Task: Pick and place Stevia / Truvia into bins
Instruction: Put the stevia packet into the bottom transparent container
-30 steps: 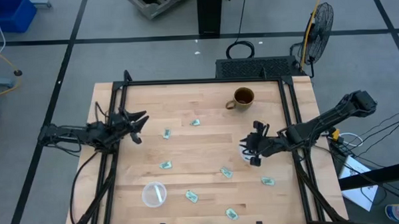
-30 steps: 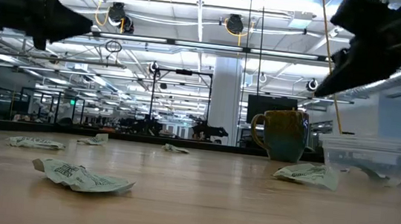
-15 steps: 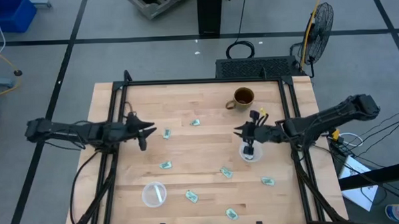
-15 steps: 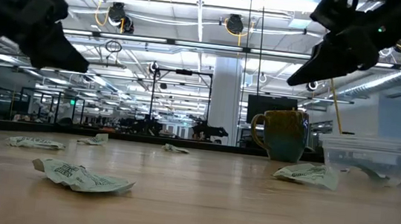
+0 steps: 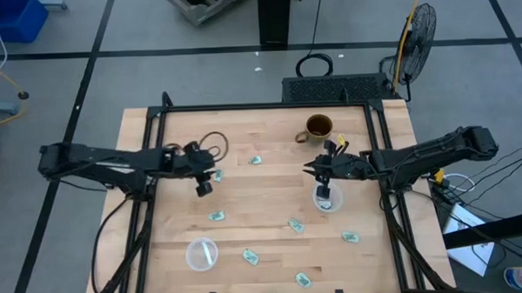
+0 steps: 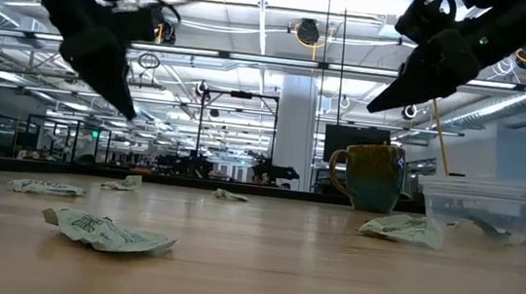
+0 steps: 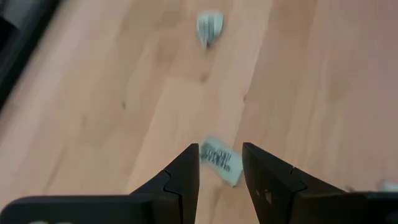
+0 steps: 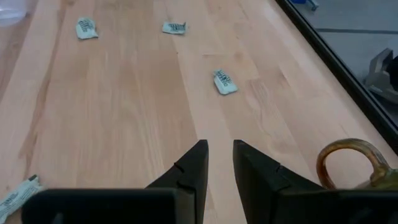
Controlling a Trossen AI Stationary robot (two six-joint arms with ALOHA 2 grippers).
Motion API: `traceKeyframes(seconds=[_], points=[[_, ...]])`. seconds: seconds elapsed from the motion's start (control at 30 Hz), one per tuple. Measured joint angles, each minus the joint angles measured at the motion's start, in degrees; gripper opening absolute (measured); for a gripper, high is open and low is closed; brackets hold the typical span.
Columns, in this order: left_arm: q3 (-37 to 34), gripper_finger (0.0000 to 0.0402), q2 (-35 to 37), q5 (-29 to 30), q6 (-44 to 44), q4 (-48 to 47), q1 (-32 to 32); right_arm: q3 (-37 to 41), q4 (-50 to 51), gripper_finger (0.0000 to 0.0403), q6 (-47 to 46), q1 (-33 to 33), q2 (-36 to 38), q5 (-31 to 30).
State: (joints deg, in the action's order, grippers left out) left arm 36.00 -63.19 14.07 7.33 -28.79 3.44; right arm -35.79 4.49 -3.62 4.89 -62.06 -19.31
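Several pale green and white Stevia packets lie flat on the wooden table (image 5: 271,194). My left gripper (image 5: 201,180) hangs open, tipped down, beside one packet (image 5: 217,175). In the left wrist view that packet (image 7: 221,161) lies on the table beyond my open fingers (image 7: 221,149); another packet (image 7: 209,26) lies farther off. My right gripper (image 5: 318,171), narrowly open and holding nothing, hovers just on the far side of a clear cup (image 5: 326,198). In the low view this cup (image 6: 480,204) has a packet inside. A second clear cup (image 5: 201,253) stands near the table's near edge.
A brown mug (image 5: 317,127) stands beyond the right gripper; its handle (image 8: 348,158) shows in the right wrist view. Loose packets lie at the middle (image 5: 255,161), (image 5: 215,216), (image 5: 295,224) and toward the near edge (image 5: 250,256), (image 5: 349,237), (image 5: 304,280). A black frame (image 5: 383,151) borders the table.
My left gripper has moved toward the table's right, up to the packet beside it, and has tipped down. My right gripper has moved from over the clear cup toward the far edge.
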Motion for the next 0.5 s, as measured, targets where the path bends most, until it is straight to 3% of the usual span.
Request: traceKeyframes(seconds=[0.23, 0.5], points=[[0.21, 0.0129, -10.96, -2.74, -4.37, 1.93, 5.40, 0.00, 0.00, 0.0070, 0.02, 0.00, 0.00, 0.00], [0.23, 0.0129, -14.80, -3.78, -8.39, 7.25, 8.94, 0.00, 0.02, 0.0070, 2.49, 0.00, 0.00, 0.00]])
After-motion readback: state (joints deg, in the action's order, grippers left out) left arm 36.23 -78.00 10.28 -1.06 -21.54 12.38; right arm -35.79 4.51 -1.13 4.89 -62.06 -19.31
